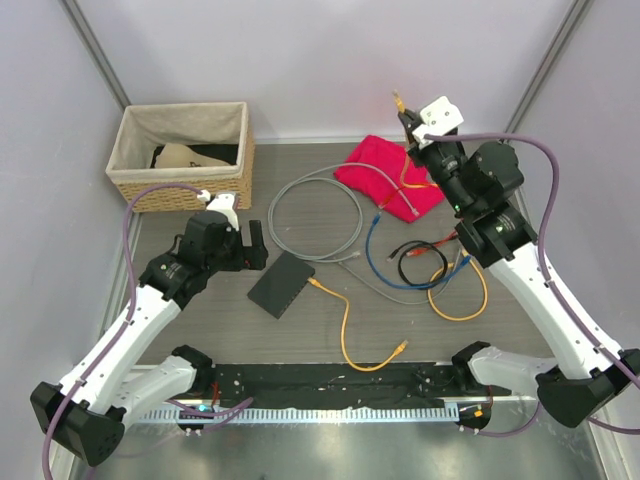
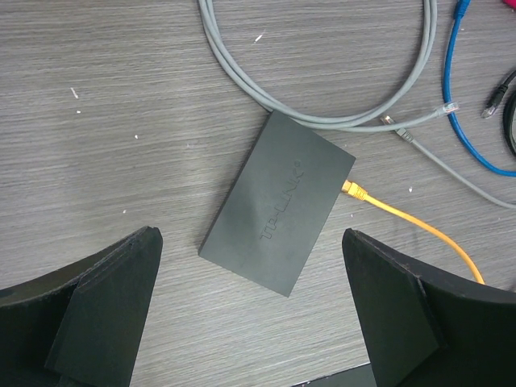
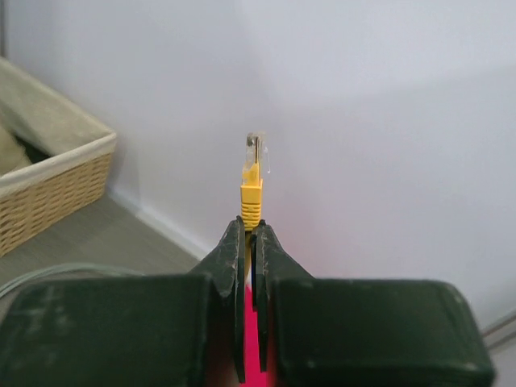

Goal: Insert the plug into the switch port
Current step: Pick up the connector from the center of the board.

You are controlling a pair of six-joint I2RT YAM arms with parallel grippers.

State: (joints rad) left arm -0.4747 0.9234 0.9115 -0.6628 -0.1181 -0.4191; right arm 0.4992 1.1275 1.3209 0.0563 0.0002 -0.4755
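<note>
Matte black right gripper [image 3: 248, 232] pinches a ribbed yellow plug [image 3: 251, 192].

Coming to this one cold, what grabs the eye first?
The right gripper, raised at the back right, is shut on a yellow plug. Mid-table, the dark switch lies below the open left gripper, another yellow cable touching its side.

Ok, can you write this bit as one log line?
right hand: shut on yellow plug, raised | left hand: open, facing switch | insertion: not done

Pale walls [image 1: 330, 60], grey woodgrain tbl [image 1: 230, 335].
</note>
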